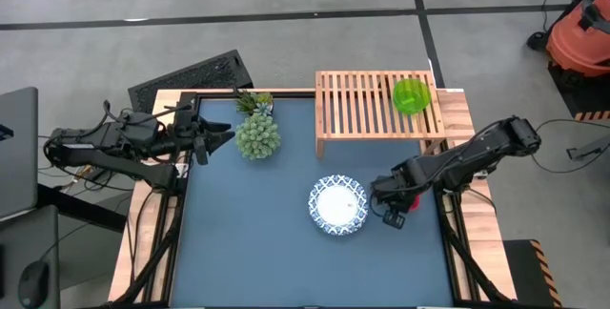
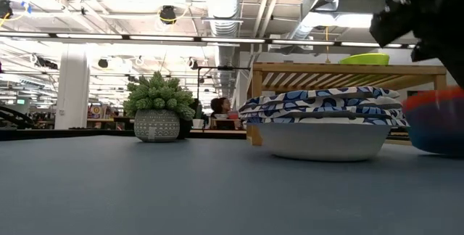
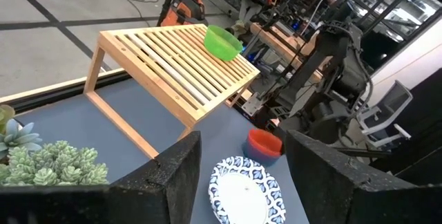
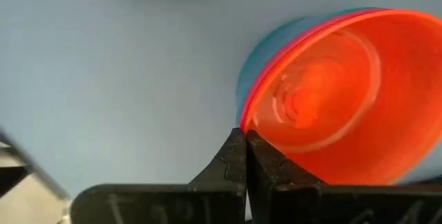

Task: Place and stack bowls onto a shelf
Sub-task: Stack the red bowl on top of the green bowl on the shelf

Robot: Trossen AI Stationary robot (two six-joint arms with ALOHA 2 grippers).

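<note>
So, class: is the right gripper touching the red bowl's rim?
Touching. The right wrist view shows the right gripper with fingertips shut on the rim of the red bowl, no gap visible.

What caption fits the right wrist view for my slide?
Right gripper jaws shut on the rim of the red bowl, nested in a teal bowl.
</note>
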